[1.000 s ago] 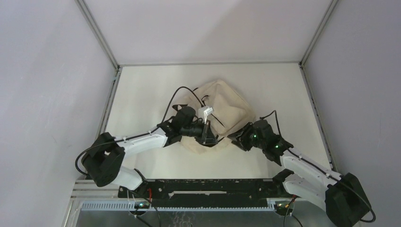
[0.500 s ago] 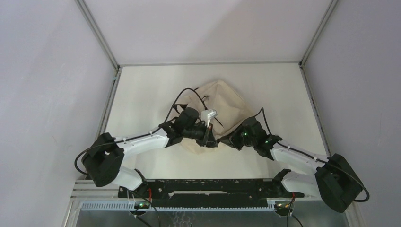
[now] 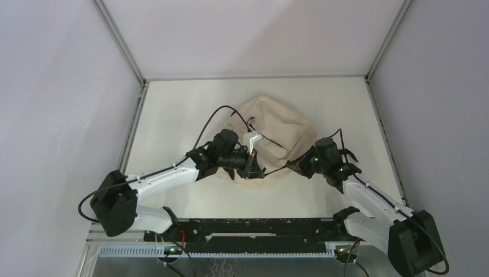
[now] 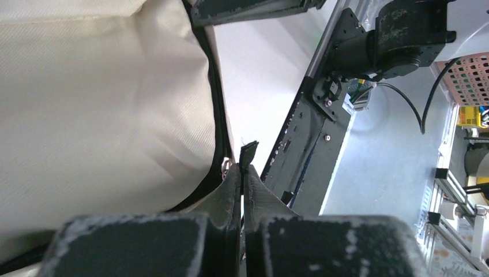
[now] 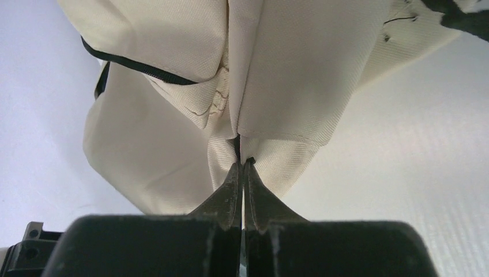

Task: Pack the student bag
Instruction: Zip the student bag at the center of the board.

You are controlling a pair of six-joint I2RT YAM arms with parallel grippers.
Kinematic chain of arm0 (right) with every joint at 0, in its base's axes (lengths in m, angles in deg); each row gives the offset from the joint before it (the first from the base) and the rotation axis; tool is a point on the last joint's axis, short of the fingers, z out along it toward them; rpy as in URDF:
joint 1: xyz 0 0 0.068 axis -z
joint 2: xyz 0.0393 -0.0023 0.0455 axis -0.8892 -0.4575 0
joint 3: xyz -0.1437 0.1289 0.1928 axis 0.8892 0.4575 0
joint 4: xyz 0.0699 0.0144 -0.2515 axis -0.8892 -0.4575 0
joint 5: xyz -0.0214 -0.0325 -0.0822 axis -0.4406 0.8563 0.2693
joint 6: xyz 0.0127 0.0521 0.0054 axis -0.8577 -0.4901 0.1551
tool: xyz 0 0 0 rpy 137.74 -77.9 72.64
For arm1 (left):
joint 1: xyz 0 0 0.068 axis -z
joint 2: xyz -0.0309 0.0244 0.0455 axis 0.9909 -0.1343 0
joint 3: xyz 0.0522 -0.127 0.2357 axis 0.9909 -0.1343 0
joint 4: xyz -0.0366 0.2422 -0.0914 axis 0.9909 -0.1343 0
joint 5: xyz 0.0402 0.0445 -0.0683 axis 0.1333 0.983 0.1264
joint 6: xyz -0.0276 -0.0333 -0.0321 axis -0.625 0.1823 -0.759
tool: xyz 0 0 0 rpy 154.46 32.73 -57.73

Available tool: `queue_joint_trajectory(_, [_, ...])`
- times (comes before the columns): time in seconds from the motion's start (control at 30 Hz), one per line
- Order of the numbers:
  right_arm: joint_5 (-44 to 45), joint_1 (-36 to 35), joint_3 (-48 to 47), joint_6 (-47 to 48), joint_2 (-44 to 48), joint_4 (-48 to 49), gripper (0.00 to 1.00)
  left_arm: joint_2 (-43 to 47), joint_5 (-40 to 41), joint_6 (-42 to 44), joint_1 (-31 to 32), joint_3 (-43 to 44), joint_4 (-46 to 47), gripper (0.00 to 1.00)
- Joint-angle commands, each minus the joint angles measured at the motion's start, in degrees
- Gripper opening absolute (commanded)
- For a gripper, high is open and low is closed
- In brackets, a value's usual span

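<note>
White table [image 3: 173, 115] is bearing the bag [image 3: 282, 124] at its middle, and I'm watching two thin pinches — left gripper [image 4: 241, 173] clamping a black tab [image 4: 248, 151], right gripper [image 5: 242, 167] clamping the bag's cloth — either likely slipping under a hard pull.

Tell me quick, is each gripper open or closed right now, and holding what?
Left gripper: jaws closed, pinching a black tab at the student bag's zipper edge.
Right gripper: jaws closed on a fold of the student bag's fabric.
</note>
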Motion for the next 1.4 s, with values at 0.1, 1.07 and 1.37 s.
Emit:
queue_joint_trajectory(0.1, [5.0, 11.7, -1.8, 13.8, -1.5, -2.6, 0.00, 5.4, -2.9, 1.9, 0.9, 1.9, -3.7, 0.00])
queue_joint_trajectory(1.07, [-4.1, -9.6, -3.5, -8.3, 2.1, 3.0, 0.64, -2.9, -3.3, 0.7, 2.2, 11.6, -2.2, 0.00])
queue_joint_trajectory(1.37, [0.6, -3.2, -3.5, -1.8, 3.4, -2.5, 0.00, -0.2, -1.8, 4.1, 2.2, 11.5, -6.2, 0.00])
